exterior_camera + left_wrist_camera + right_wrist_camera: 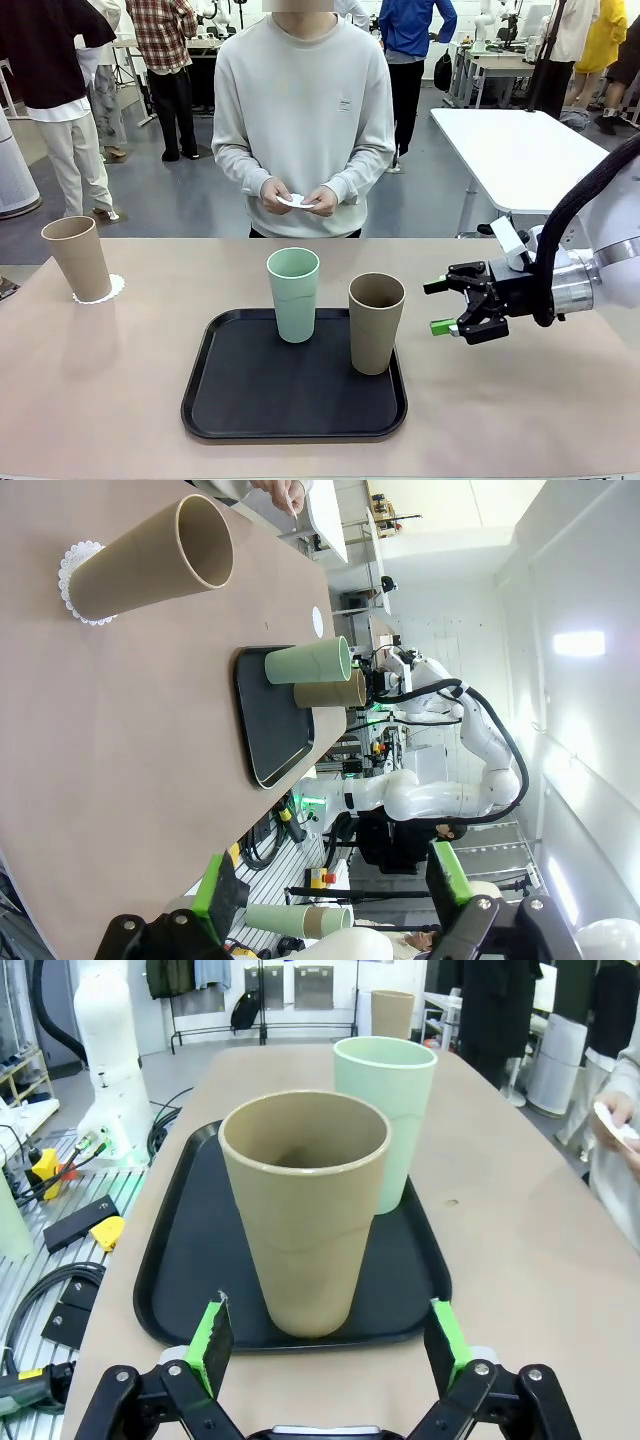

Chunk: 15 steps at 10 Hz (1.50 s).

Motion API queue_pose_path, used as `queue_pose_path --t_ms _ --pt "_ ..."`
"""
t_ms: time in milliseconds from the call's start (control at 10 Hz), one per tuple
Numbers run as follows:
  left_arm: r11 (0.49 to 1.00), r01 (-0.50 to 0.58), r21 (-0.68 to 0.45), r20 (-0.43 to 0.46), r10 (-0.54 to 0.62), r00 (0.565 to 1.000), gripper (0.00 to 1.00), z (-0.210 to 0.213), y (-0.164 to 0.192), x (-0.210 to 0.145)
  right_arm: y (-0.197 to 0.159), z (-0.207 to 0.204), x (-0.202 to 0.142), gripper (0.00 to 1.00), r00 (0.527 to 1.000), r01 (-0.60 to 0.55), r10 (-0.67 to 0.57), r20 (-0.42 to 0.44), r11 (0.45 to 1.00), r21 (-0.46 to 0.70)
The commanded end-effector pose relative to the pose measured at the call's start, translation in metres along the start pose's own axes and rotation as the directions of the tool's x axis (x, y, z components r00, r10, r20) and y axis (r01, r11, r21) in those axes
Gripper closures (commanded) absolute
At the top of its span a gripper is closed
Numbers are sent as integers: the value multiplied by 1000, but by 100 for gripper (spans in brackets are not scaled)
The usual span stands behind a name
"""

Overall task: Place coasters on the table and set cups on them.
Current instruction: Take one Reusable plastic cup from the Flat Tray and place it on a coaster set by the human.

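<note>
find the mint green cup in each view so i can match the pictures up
Front view: the mint green cup stands near picture centre, at the back of the black tray.
Left wrist view: it lies sideways in the picture, near the centre, just above the tan cup.
Right wrist view: upper middle, behind the nearer tan cup.
Shared landmark: the black tray under it.

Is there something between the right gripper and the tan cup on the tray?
Nothing visible does. The open right gripper faces the tan cup directly; the mint green cup stands beyond it on the tray.
</note>
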<state>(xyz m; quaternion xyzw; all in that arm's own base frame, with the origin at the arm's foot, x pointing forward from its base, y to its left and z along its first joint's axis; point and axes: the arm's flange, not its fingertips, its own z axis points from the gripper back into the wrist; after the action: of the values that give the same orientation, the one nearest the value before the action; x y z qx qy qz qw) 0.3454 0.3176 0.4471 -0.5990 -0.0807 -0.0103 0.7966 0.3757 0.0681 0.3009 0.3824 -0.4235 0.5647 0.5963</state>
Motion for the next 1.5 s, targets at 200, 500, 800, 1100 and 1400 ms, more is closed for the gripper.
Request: queue_pose_path --t_ms 200,500,800,1100,1400 --pt "1000 -1 -11 2 1 1000 0 1 -2 -1 1 -21 -8 0 999 -31 31 15 999 11" --pt "1000 -1 -11 2 1 1000 0 1 -2 -1 2 -41 -13 0 1000 -18 18 11 999 37" --pt "1000 -1 -11 2 1 1000 0 1 -2 -1 4 -58 -12 0 999 -40 39 3 997 67" --pt "1000 -1 -11 2 1 1000 0 1 -2 -1 2 -75 -12 0 999 -37 37 0 995 89" --pt "1000 -1 -11 2 1 1000 0 1 -2 -1 0 -88 -13 0 999 -35 35 -3 994 100"
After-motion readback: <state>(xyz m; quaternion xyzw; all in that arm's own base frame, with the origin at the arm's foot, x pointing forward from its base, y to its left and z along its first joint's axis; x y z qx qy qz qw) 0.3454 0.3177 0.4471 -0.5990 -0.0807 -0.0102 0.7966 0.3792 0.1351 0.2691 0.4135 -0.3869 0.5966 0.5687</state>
